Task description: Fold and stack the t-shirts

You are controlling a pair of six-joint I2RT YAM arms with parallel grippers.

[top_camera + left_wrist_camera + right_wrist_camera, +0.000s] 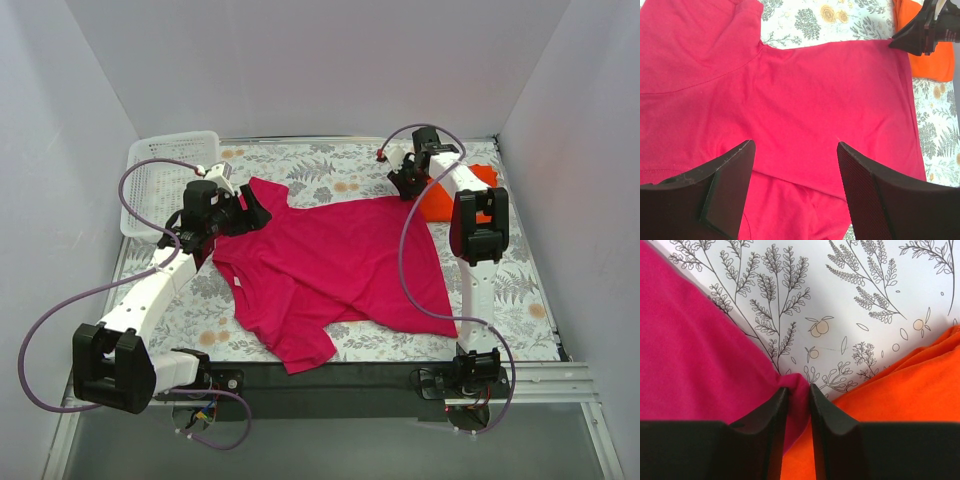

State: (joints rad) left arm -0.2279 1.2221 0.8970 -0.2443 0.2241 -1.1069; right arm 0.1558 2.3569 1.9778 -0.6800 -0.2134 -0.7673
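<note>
Top external view: at the far left sits a white plastic basket (170, 170) full of little holes. Next to it the left pincer (795, 144) hangs with its jaws apart over the pink t-shirt (330, 265), holding nothing. This shirt lies spread out mid-surface (520, 280), soft and a bit wrinkly. The right pincer (798, 390) is clenched on its far right corner. Beside that, the orange t-shirt (445, 200) sits in a neat folded packet. I think the orange shirt's folding is done; the pink one is left.

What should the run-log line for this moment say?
left fingers: open, over pink t-shirt | right fingers: shut on its far corner | orange t-shirt: beside that corner, not held
</note>
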